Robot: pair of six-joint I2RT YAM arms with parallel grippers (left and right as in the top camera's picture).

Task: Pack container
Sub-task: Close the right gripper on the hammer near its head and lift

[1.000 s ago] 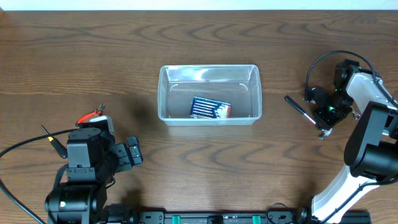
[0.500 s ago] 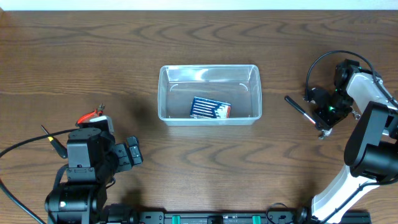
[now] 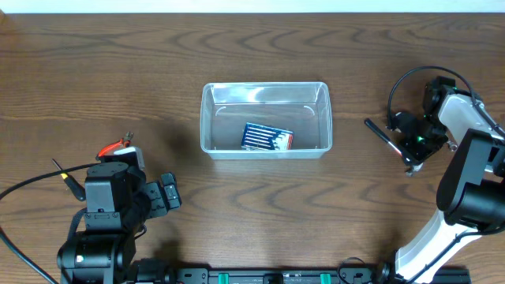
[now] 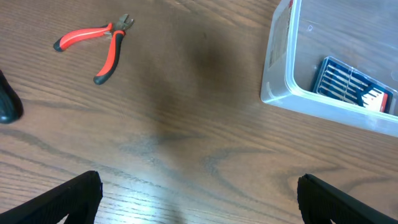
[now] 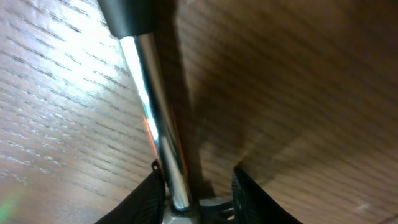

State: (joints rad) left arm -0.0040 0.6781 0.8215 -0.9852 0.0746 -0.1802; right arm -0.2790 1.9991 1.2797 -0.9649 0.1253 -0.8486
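Container (image 3: 207, 118) sits mid-table, upright, with only the blue drill-bit case (image 3: 267, 137) in it, lying flat near the front wall. Looks like early days: one item packed, at least two out. The hammer (image 3: 380, 136) is well off to the container's right, and the red-handled pliers (image 4: 99, 43) lie on the table to its left. Right gripper (image 5: 199, 186) is low over the hammer and straddles the metal shaft. One finger is against it and there's a gap on the other side, so I can't tell if it's clamped. Left gripper (image 4: 199, 193) is released, fingers wide apart, angled toward the pliers and the container's corner, holding nothing.
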